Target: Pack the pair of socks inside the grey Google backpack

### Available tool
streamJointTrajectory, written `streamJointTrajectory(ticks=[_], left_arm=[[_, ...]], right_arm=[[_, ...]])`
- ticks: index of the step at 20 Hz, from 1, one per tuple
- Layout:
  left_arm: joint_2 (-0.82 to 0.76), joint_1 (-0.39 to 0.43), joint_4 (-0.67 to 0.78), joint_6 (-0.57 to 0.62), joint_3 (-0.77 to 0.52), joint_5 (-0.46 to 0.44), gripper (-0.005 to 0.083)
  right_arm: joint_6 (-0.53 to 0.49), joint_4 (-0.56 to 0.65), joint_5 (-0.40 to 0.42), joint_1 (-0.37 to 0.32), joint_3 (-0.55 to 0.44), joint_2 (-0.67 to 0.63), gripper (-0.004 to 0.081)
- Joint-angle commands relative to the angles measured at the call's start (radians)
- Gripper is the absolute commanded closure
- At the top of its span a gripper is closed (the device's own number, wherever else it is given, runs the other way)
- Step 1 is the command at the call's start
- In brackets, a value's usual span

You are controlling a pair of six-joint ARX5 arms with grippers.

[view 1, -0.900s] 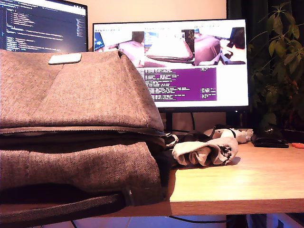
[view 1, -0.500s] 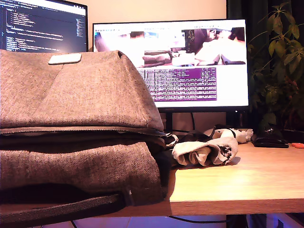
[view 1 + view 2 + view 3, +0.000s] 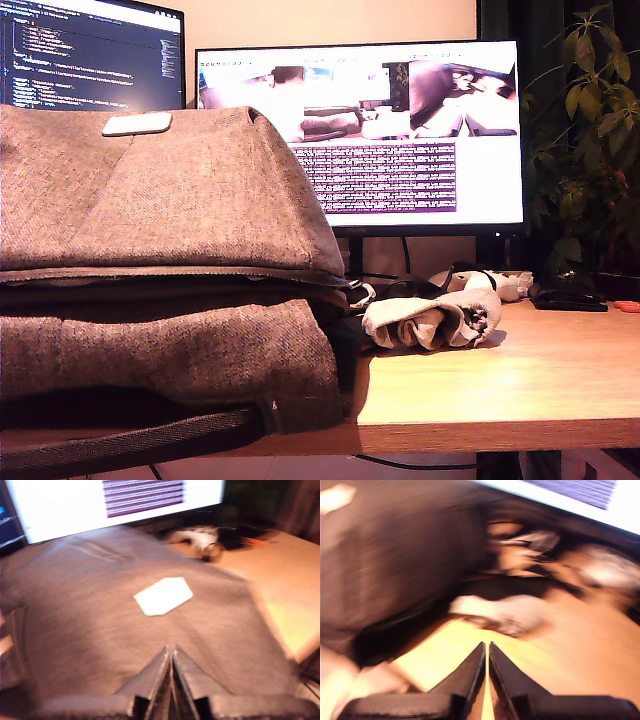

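The pair of socks (image 3: 432, 322) lies on the wooden desk (image 3: 520, 385), touching or just beside the edge of the grey Google backpack (image 3: 170, 200) that faces the exterior view's right, in front of the monitor (image 3: 400, 130). It is not yet packed. No arm shows in the exterior view.

Handling, as a judgement: the socks are a soft knit bundle, light and compressible, cream with grey patches. They should not slip from the fingers, but a shallow pinch could pull one layer free and unroll the bundle. Take hold across the thickest middle of the roll, deep enough to catch both socks.

The backpack is a large body of coarse woven herringbone fabric with a rounded white logo patch (image 3: 163, 596), dark lining and a black strap (image 3: 130, 440) at its lower edge. It lies flat and folded on itself, limp rather than stiff; the opening will likely sag and need holding apart.

My first pincer (image 3: 171, 652) is pressed together, holds nothing, and hangs over the backpack's top panel near the patch. My second pincer (image 3: 486, 647) is also pressed together and empty, above bare desk, pointing toward the socks; that view is heavily blurred
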Motion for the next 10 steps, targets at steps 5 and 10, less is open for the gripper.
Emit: streamJointTrajectory(ticks=[5,10], left_arm=[[0.007,-0.115,-0.089,0.099,0.010,0.044,0.0793],[0.007,-0.192,-0.115,0.098,0.010,0.027,0.0793]], right_arm=[[-0.253,0.020,0.032,0.308,-0.008,0.130,0.0783],[-0.385,0.166,0.236,0.619,-0.008,0.278,0.0783]])
